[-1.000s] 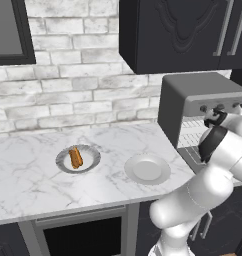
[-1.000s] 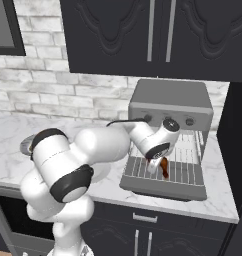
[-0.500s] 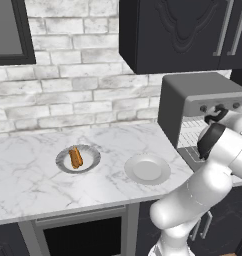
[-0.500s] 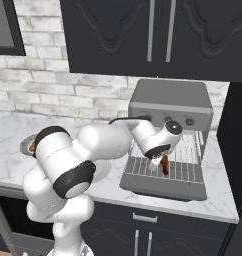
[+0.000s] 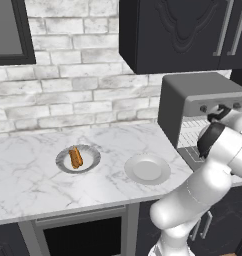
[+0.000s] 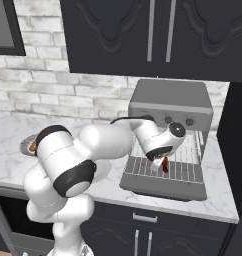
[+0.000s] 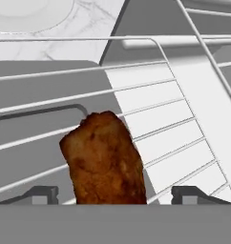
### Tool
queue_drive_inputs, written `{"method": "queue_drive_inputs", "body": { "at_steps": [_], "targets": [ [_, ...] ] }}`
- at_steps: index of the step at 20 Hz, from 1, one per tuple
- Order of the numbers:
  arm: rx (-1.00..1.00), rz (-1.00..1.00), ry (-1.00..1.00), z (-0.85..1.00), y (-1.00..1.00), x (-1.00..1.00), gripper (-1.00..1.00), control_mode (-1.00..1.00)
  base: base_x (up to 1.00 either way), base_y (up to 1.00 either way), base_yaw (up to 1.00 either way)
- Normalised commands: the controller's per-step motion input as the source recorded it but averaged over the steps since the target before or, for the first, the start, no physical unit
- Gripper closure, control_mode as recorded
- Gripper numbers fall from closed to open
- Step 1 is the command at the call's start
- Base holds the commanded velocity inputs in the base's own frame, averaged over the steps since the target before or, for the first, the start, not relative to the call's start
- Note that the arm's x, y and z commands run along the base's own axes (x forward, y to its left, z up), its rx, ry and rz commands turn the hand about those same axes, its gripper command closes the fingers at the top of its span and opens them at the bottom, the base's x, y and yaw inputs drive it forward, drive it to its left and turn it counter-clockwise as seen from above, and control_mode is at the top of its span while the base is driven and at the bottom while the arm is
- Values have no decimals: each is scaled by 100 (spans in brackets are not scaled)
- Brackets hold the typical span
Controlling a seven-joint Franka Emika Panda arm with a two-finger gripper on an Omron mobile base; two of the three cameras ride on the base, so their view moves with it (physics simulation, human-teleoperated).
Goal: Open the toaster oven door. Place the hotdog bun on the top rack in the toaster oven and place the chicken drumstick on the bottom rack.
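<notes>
The toaster oven (image 6: 170,97) stands at the counter's right end, also seen as the toaster oven (image 5: 203,95). The toaster oven door (image 6: 163,187) lies folded down flat, and a wire rack (image 6: 180,167) reaches out over it. My gripper (image 6: 160,161) hangs just above that rack. The reddish-brown chicken drumstick (image 7: 105,159) sits between the fingers of my gripper (image 7: 115,196) with a gap on each side, and the drumstick (image 6: 164,164) is down at the rack's wires. The hotdog bun (image 5: 75,157) lies on a grey plate (image 5: 93,156).
An empty white plate (image 5: 147,169) sits on the marble counter (image 5: 33,170) between the bun's plate and the oven. Black cabinets hang above, and a tall dark cabinet stands right of the oven.
The hand and drumstick stay over the rack in nearly the same spot. The arm's elbow has shifted a little.
</notes>
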Motion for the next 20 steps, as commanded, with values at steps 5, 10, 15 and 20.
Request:
{"method": "queue_drive_inputs", "body": {
  "at_steps": [5, 10, 15, 20],
  "targets": [
    [8, 0, 0, 7, -2, 0, -100, -100, 0, 0, 0],
    [6, 0, 0, 35, -10, -24, -100, -100, 0, 0, 0],
    [7, -10, 0, 41, 0, -49, -100, -100, 0, 0, 0],
    [2, -30, 5, 14, 8, -35, -100, -100, 0, 0, 0]
  ]
}}
